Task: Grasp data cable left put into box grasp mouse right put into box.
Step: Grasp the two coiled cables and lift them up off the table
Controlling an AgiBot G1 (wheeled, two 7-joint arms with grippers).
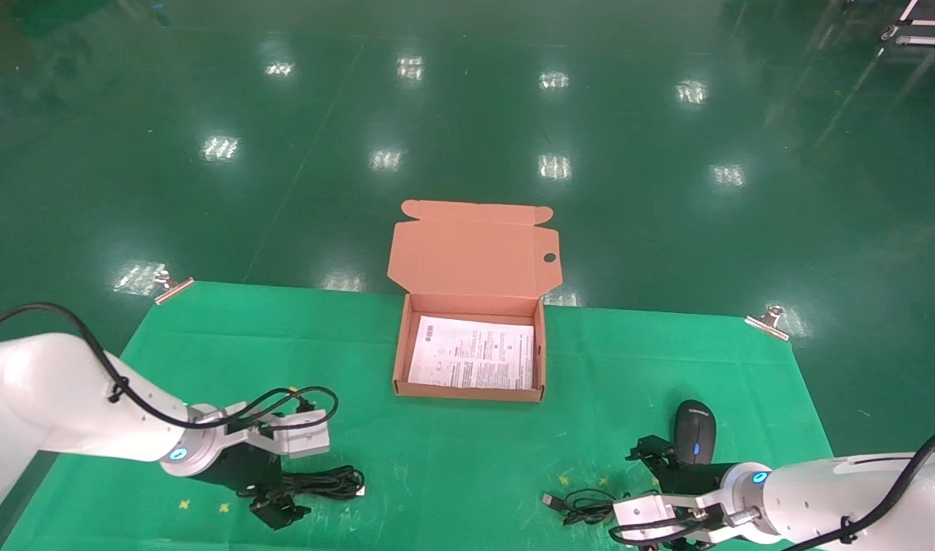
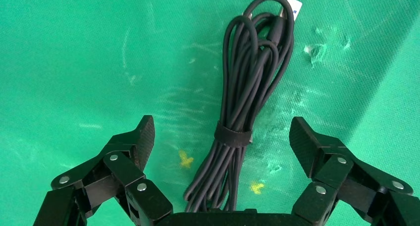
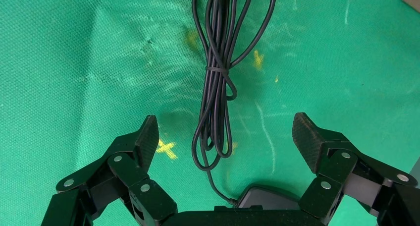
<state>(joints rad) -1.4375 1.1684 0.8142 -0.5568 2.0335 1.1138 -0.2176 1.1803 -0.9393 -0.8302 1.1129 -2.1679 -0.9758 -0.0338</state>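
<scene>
First step, the cable grasp: left gripper [image 2: 223,137] low over the cable [image 2: 247,97], jaws released astride its strap; next, descend and clench; right gripper [image 3: 225,137], jaws released, above the mouse [image 1: 695,441]; box [image 1: 467,394] open mid-worktop.

A glossy dark green floor [image 1: 467,115] fills the far part of the head view, dotted with bright reflections of ceiling lights (in rough rows). A lighter green cloth [image 1: 207,360] covers the table, held at its far corners by metal clips [image 1: 173,287]. A white frame [image 1: 923,30] stands at the far right.
</scene>
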